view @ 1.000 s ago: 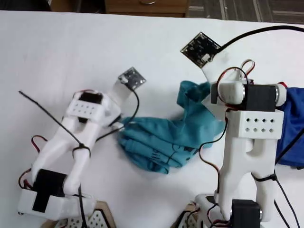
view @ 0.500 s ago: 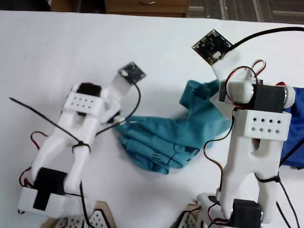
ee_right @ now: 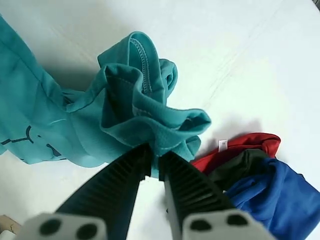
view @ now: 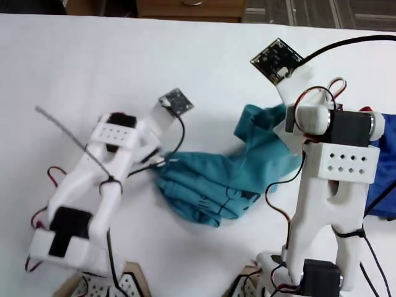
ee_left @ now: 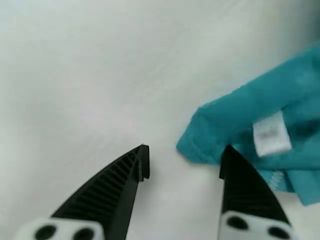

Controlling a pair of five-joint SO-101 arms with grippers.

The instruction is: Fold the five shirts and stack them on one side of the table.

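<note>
- A white table (view: 74, 55) spreads across the high view under soft, even light.
- Beyond its far edge stands a wooden cabinet (view: 190, 8).
- To the cabinet's right, a grey plank floor (view: 322, 12) shows.
- A dark corner (view: 31, 6) lies far left.

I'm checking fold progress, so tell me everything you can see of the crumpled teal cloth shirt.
The crumpled teal cloth shirt lies bunched and unfolded on the white table, soft knit with dark print and a white label. The right gripper pinches a raised fold; the open left gripper straddles its edge.

Closed fingers (ee_right: 119, 182) on teal shirt (ee_right: 125, 105)
</note>
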